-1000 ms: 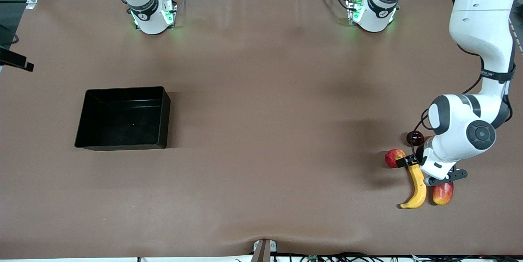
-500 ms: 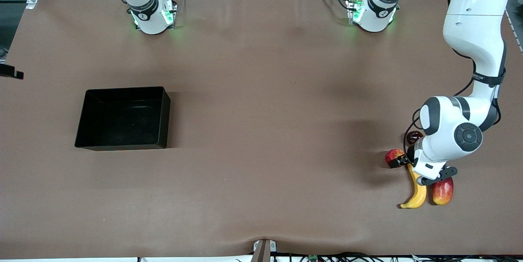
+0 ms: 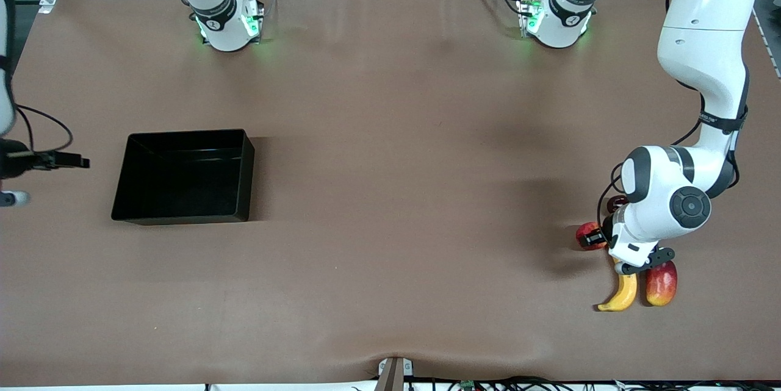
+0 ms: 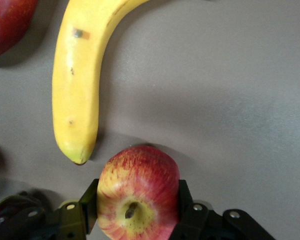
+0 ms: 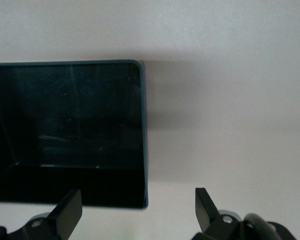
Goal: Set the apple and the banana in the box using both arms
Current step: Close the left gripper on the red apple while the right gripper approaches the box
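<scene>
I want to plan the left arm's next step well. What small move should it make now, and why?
Probably close the left gripper on the apple. In the left wrist view its fingers stand on either side of the apple, which sits on the table beside the banana. Whether they already press it is unclear. The box holds no fruit yet.

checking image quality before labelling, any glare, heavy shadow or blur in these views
Front view: even light, sharp; soft arm shadows on the table, green glow at both bases, box interior near black. Left wrist view: apple between the left end effector fingers is sharp, banana casts a soft shadow. Right wrist view: hazy, box reflecting faintly, right end effector fingers dark.
</scene>
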Tool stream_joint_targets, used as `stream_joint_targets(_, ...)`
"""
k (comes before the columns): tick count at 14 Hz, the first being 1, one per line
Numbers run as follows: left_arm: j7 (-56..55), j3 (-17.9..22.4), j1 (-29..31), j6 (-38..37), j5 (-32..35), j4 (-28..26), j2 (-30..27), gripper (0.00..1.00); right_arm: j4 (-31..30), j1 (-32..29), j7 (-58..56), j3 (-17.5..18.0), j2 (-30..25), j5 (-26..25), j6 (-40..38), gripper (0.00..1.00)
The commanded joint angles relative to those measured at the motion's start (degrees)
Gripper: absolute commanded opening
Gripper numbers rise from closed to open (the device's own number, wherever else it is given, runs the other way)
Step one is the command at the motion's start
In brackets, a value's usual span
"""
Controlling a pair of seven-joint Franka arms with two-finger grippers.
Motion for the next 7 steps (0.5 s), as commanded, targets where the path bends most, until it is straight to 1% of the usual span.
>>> stream_joint_targets(1, -0.27, 0.15, -1.19, -0.96, 0.22, -0.2, -2.78, 0.0, -6.1, -0.68, -1.13, 0.13, -0.09, 1.14, 6.62, 1.0)
stream_joint_targets(3, 0.34, 0.15, -2.95, -2.89, 0.23, 0.32, -4.8, 0.0, -9.62, -0.68, -1.22, 0.04, 0.45, 3.5, 10.49, 1.0)
stream_joint_targets(4, 0.87, 0.06, -3.13, -2.9, 0.23, 0.5, -5.51, 0.0, -11.11, -0.68, -1.22, 0.04, 0.79, 3.6, 12.86, 0.97)
stream_joint_targets(6, 0.61, -0.73, -3.65, -2.99, 0.14, 0.32, -6.48, 0.0, -14.63, -0.68, -1.22, 0.13, 1.24, 4.13, 16.03, 0.64)
stream_joint_targets(7, 0.61, -0.73, -3.48, -3.07, 0.14, 0.32, -6.66, 0.0, -15.17, -0.51, -1.22, 0.13, 1.24, 4.91, 16.31, 0.58)
